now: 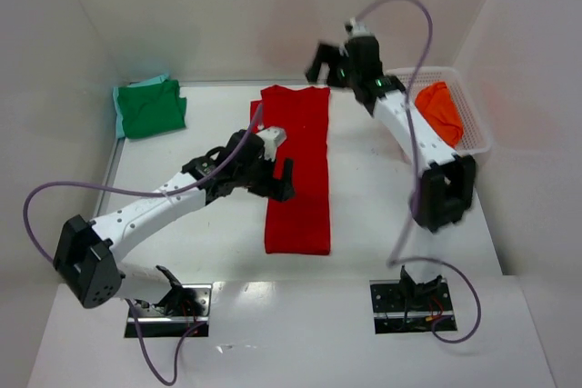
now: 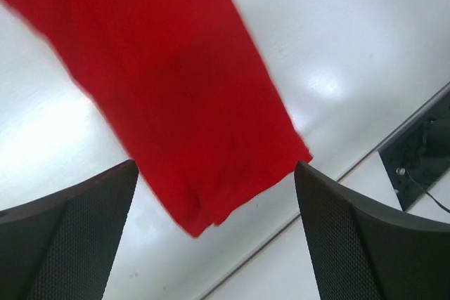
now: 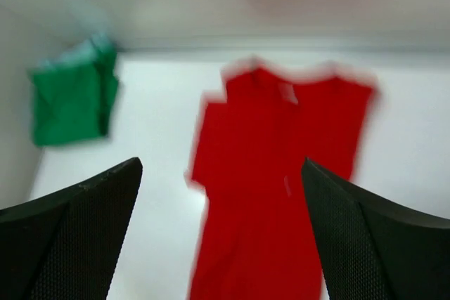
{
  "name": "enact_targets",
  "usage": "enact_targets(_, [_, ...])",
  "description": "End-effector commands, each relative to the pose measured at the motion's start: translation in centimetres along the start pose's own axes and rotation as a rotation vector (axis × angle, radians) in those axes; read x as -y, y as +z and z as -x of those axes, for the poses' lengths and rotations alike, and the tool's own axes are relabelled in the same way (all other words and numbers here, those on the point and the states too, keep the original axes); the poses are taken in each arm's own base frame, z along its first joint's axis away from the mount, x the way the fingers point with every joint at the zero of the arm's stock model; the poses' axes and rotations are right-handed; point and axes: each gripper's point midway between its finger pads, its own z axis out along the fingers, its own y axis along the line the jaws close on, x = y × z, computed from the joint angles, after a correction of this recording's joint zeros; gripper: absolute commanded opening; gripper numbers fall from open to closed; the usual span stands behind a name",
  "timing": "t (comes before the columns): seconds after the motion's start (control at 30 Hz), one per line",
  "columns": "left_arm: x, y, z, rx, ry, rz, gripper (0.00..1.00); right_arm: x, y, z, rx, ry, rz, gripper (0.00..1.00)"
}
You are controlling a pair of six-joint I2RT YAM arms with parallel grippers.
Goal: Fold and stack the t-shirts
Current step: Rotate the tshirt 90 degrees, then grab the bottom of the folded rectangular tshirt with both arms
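Top view: the red t-shirt (image 1: 296, 170) lies flat at the centre of the white table (image 1: 382, 215), folded to a long narrow strip running from 12 to 6 o'clock; the green t-shirt (image 1: 152, 108) sits folded at 10 o'clock, with a pale aqua cloth (image 1: 123, 97) showing under its far edge; the orange t-shirt (image 1: 440, 106) lies bunched in the white lattice basket (image 1: 482, 134) at 2 o'clock; the left gripper (image 1: 271, 181) hangs at the strip's 9 o'clock edge, fingers spread wide, holding nothing; the right gripper (image 1: 327, 65) is raised above the strip's far end, at 12 o'clock, also spread wide and empty.

Left wrist view: the left gripper's black fingers (image 2: 77, 237) stand far apart; the red t-shirt's hem corner lies between them on the table, untouched; a dark base plate (image 2: 422, 152) shows at 4 o'clock.

Right wrist view, blurred: the right gripper's fingers (image 3: 365, 244) are wide apart over the red t-shirt's collar end; a pale neck tag (image 3: 287, 93) is there, too blurred to read; the green t-shirt sits at 9 o'clock.
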Motion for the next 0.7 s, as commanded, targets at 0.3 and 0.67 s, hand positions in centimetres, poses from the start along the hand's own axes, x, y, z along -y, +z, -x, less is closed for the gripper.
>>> enact_targets(0.3, [-2.6, -0.1, -5.7, -0.113, -0.223, -0.088, 1.00, 6.9, -18.1, -23.2, -0.380, 0.307, -0.147, 0.98])
enact_targets(0.67, [-2.2, -0.6, -9.5, -0.226, -0.282, -0.126, 1.00, 3.7, -23.5, -29.6, -0.510, 0.515, -0.033, 0.89])
